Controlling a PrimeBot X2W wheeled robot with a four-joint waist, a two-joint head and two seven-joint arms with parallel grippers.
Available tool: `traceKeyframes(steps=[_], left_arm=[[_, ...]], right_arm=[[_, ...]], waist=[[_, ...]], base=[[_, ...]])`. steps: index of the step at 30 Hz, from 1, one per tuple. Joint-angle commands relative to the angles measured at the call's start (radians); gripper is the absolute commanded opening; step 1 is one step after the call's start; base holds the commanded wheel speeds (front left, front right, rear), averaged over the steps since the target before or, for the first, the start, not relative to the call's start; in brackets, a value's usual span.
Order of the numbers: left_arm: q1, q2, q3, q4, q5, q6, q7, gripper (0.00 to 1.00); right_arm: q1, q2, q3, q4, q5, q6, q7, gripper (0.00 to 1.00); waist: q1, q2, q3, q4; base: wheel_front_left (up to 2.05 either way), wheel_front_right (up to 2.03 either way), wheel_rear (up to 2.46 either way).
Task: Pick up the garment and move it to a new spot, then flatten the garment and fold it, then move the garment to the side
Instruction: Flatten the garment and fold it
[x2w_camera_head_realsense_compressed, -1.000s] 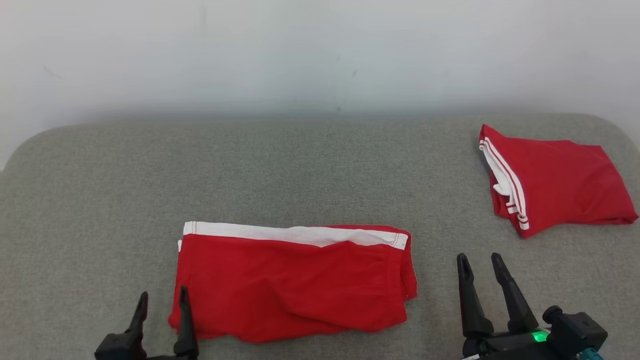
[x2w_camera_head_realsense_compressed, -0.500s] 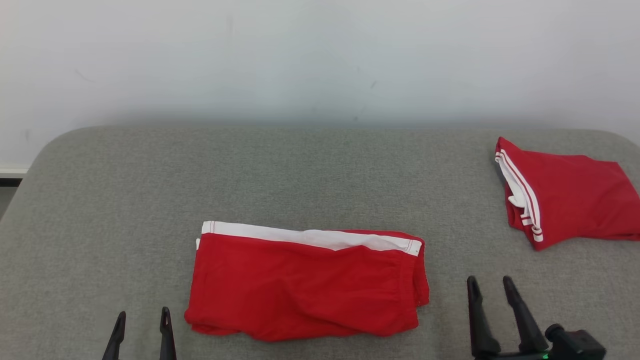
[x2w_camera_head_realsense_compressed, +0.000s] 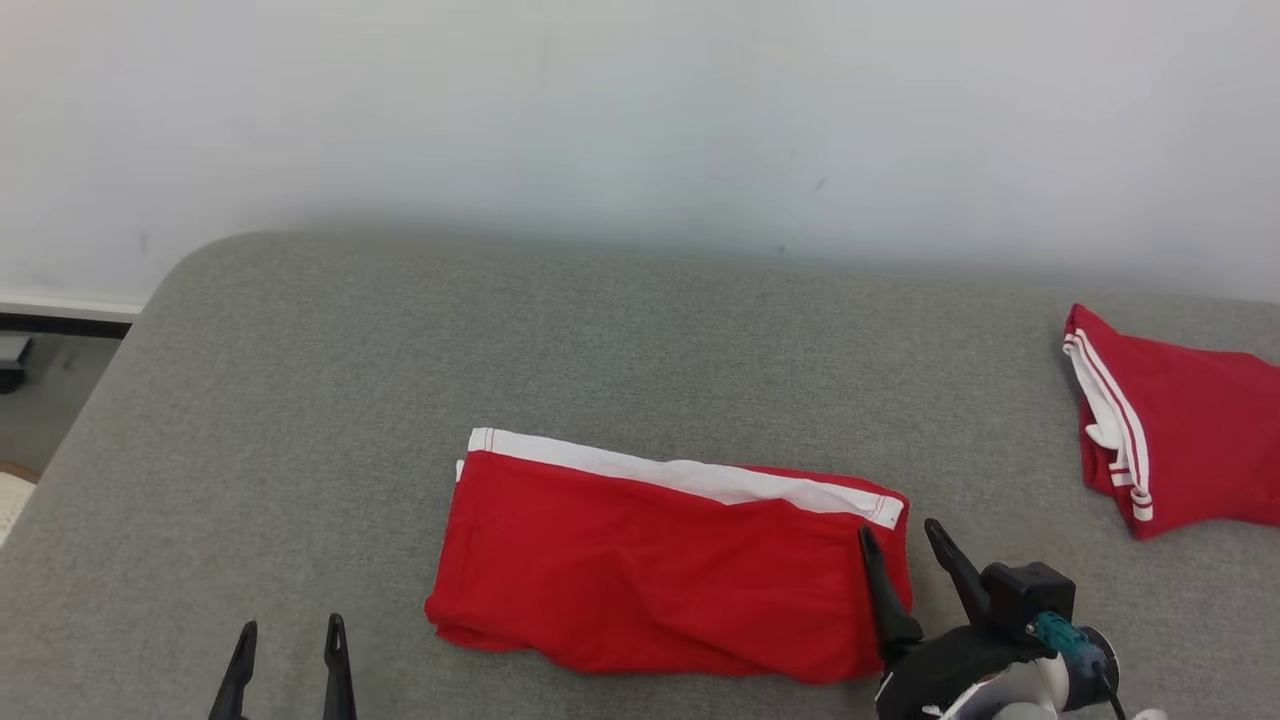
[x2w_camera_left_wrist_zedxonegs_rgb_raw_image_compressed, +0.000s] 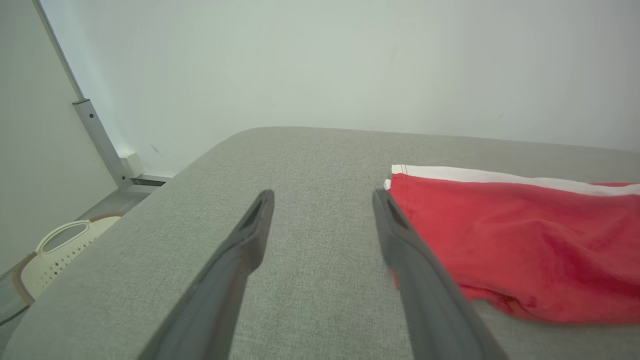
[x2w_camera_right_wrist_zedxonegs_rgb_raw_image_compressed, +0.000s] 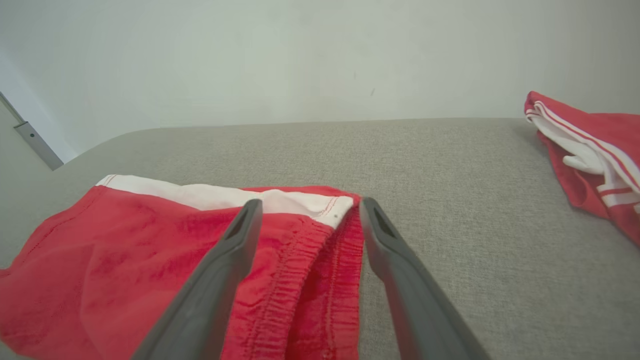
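Observation:
The garment (x2w_camera_head_realsense_compressed: 670, 570) is a pair of red shorts with a white side stripe, folded flat on the grey fabric surface (x2w_camera_head_realsense_compressed: 640, 330). My right gripper (x2w_camera_head_realsense_compressed: 900, 531) is open at its right end. In the right wrist view the right gripper (x2w_camera_right_wrist_zedxonegs_rgb_raw_image_compressed: 311, 204) straddles the elastic waistband edge of the garment (x2w_camera_right_wrist_zedxonegs_rgb_raw_image_compressed: 125, 250), one finger over the cloth and one over bare fabric. My left gripper (x2w_camera_head_realsense_compressed: 290, 625) is open, low at the front left, short of the garment's left end. In the left wrist view the left gripper (x2w_camera_left_wrist_zedxonegs_rgb_raw_image_compressed: 324, 195) points past the corner of the garment (x2w_camera_left_wrist_zedxonegs_rgb_raw_image_compressed: 525, 240).
A second red garment with white stripes (x2w_camera_head_realsense_compressed: 1190, 430) lies folded at the far right, seen too in the right wrist view (x2w_camera_right_wrist_zedxonegs_rgb_raw_image_compressed: 590, 150). The surface ends in a rounded left edge (x2w_camera_head_realsense_compressed: 150, 300) above the floor. A cream perforated basket (x2w_camera_left_wrist_zedxonegs_rgb_raw_image_compressed: 55, 250) sits on the floor there.
The head camera has turned left, shifting the whole picture right. My right gripper has swung left to the garment's waistband end. The left gripper is still at the bottom edge.

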Motion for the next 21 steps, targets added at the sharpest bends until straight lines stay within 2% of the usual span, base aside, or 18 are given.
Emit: traceKeyframes(steps=[1, 8, 13, 18, 21], left_arm=[[-0.012, -0.006, 0.005, 0.005, 0.008, -0.005, -0.002, 1.0], [-0.008, -0.012, -0.003, 0.019, 0.004, -0.01, -0.002, 1.0], [-0.005, -0.014, -0.002, 0.017, 0.0, -0.009, -0.002, 1.0], [-0.024, -0.015, 0.0, 0.022, -0.002, -0.01, -0.002, 1.0], [-0.04, -0.015, -0.013, 0.024, -0.003, -0.004, -0.002, 1.0]], right_arm=[[-0.04, -0.002, -0.012, 0.061, -0.013, -0.002, -0.001, 1.0], [-0.126, 0.002, -0.085, 0.291, -0.061, -0.002, -0.001, 1.0], [-0.145, 0.006, -0.093, 0.378, -0.043, -0.002, -0.001, 1.0], [-0.187, 0.008, 0.015, 0.471, 0.123, -0.002, 0.021, 1.0], [-0.195, 0.009, 0.104, 0.475, 0.239, -0.002, 0.048, 1.0]], waist=[[0.0, 0.0, -0.005, 0.029], [0.0, 0.0, -0.007, 0.061], [0.0, 0.0, -0.002, 0.066], [0.0, 0.0, 0.014, 0.068], [0.0, 0.0, 0.022, 0.071]], base=[[0.0, 0.0, 0.0], [0.0, 0.0, 0.0], [0.0, 0.0, 0.0], [0.0, 0.0, 0.0], [0.0, 0.0, 0.0]])
